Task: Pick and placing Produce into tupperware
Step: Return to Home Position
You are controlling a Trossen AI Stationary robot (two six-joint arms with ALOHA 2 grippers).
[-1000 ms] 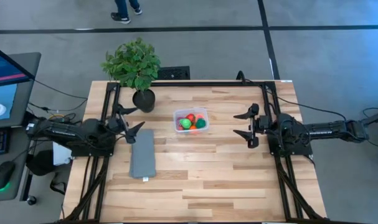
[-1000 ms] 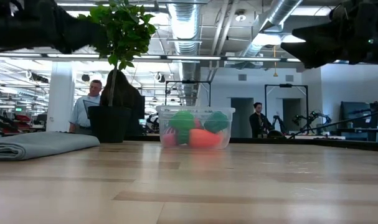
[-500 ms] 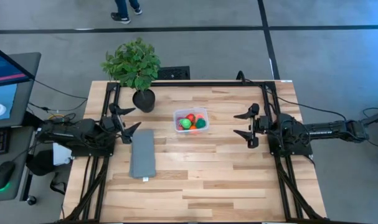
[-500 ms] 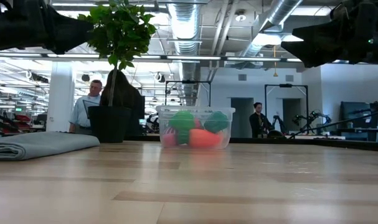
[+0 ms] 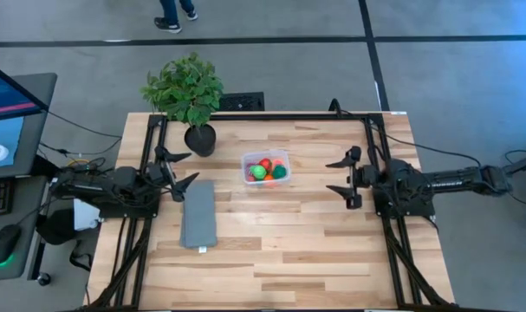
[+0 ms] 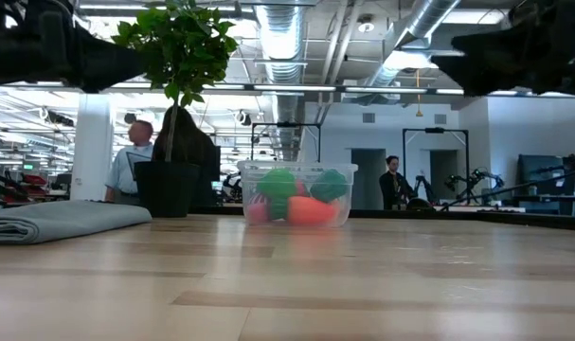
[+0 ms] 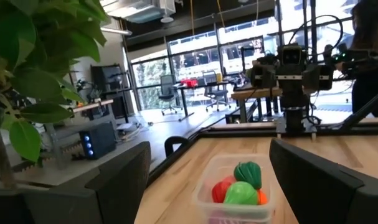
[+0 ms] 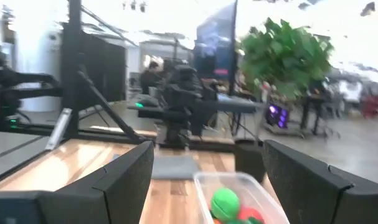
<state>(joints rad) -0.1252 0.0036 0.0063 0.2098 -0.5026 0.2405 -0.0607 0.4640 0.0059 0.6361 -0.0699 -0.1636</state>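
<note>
Wood top [image 6: 287,284]: bare boards nearest the low cam; nothing loose on them that I can see.
Grey slab [image 5: 198,214]: flat on the table, just beside the L arm, well apart from the tub.
L gripper [image 5: 192,165]: at L edge of table, up off the boards, jaws spread wide, empty; faces in toward centre.
R gripper [image 5: 329,174]: at R edge, also up, jaws spread wide, empty; faces the L gripper across the table.
Tupperware [image 5: 265,152]: upright, mid-table toward far edge, between the two grippers, touching neither.
Produce [image 5: 264,171]: every piece I can find is inside the tub; green, dark green, red, orange, plus pink low down in low view.
Key relation: tub lies straight ahead of each gripper; both wrist cams see it through the finger gap. R looks a touch nearer.
Step, my read: packing looks done, return-to-home in hand. Retreat runs away from the tub, so low knock risk.
Plant [image 5: 185,87]: far L corner, near L arm; the one thing I'd watch.
Beyond: person [image 6: 135,156] in the room behind the plant, off the table.
</note>
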